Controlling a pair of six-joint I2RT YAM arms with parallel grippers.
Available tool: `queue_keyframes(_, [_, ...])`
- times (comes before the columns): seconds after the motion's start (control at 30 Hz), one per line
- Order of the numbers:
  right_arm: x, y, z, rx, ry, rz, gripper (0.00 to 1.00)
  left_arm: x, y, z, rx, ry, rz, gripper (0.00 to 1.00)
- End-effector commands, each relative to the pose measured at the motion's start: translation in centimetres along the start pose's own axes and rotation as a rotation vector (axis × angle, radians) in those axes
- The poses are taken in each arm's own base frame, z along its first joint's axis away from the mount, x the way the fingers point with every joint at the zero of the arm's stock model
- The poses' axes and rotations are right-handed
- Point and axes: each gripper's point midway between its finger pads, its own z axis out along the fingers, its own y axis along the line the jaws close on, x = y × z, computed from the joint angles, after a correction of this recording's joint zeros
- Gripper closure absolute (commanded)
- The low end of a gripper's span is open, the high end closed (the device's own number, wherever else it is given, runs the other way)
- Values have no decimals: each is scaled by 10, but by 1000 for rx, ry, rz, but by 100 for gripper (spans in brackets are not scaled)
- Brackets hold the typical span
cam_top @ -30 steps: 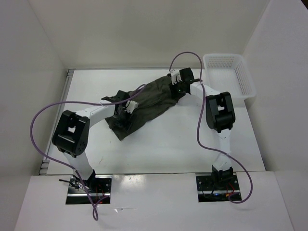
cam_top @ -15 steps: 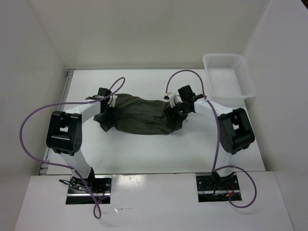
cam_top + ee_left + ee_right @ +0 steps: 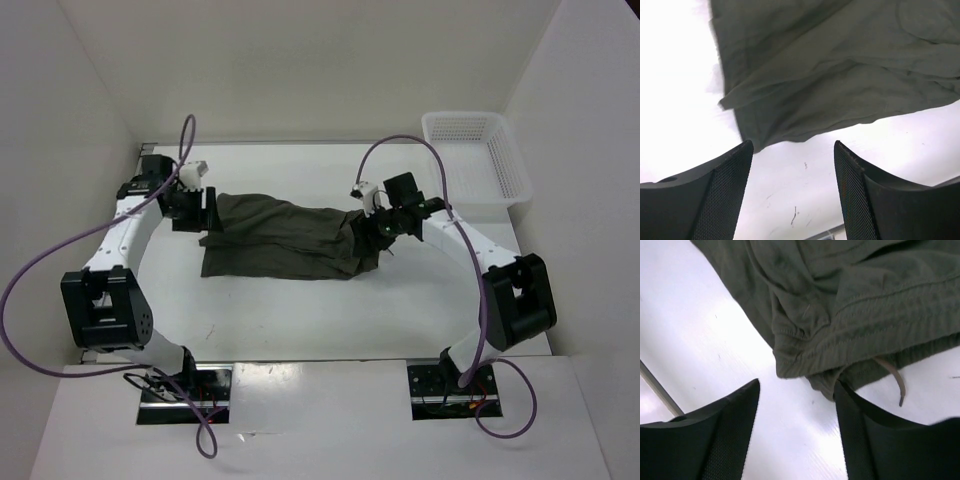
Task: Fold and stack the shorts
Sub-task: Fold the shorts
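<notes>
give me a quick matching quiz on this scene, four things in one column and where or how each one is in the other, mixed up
Things:
1. dark olive-green fabric shorts
2. white plastic mesh basket
3. left gripper
4. right gripper

Places or states:
a. in the far right corner of the table
b. open, nothing between its fingers, at the end of the shorts with the tan drawstring
c. lying stretched out across the middle of the table
d. open, nothing between its fingers, at the leg-hem end of the shorts

Pairs: 1-c, 2-a, 3-d, 4-b
</notes>
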Motion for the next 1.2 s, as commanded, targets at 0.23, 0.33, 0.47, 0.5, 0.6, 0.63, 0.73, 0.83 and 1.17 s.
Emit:
queue_keyframes(0.23, [31,6,-2,-10,45,-2,47,43,34,40,21,134,-135,26])
queue_keyframes(0.33, [34,9,6,-42,51,18,46,35,39,48,17,102,-121,26])
queue_keyframes(0.47, [33,17,16,-97,44,39,41,27,41,58,35,80,-114,25])
queue_keyframes(0.5, [33,21,18,-104,48,30,41,24,42,59,34,67,-108,25])
queue_keyframes(0.6, [35,19,24,-105,56,60,41,21,46,65,22,50,-100,25])
queue_keyframes(0.63, [38,18,27,-106,62,72,38,27,47,68,24,67,-107,25])
queue_keyframes(0.73, [38,15,40,-98,62,90,38,28,51,77,26,81,-113,25])
queue_keyframes(0.83, [35,10,51,-80,61,103,38,22,52,78,25,72,-110,25])
queue_keyframes(1.17, [-5,-15,58,18,-9,80,91,20,51,89,59,89,-121,76])
